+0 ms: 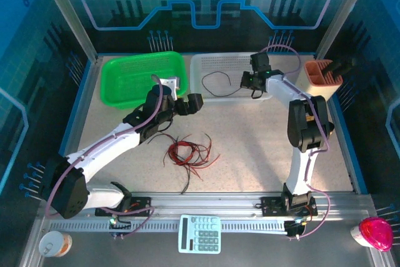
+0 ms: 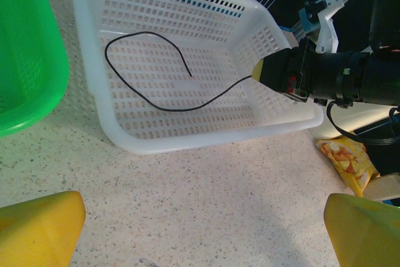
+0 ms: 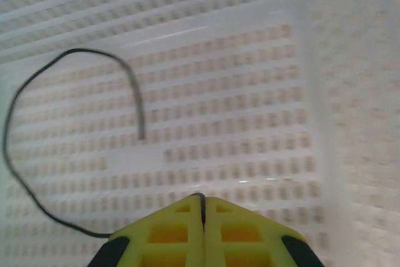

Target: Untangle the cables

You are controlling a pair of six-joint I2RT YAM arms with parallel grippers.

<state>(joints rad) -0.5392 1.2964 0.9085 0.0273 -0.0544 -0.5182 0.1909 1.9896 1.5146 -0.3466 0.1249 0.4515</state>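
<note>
Item: your right gripper (image 3: pixel 203 203) is pinched on the black cable (image 3: pixel 136 101). The loop lies ahead in the white basket (image 3: pixel 325 92), likely for sorting. Your left gripper (image 2: pixel 200 228) is spread and empty.

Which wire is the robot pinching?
The lone black wire in the white basket: the right hand is shut on its end. The other red and black wires lie tangled on the table, untouched.

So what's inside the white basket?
One black cable, curled on the white basket floor, its end pinched in the shut right fingers. The corner beneath them is covered, so I can't tell what's there.
</note>
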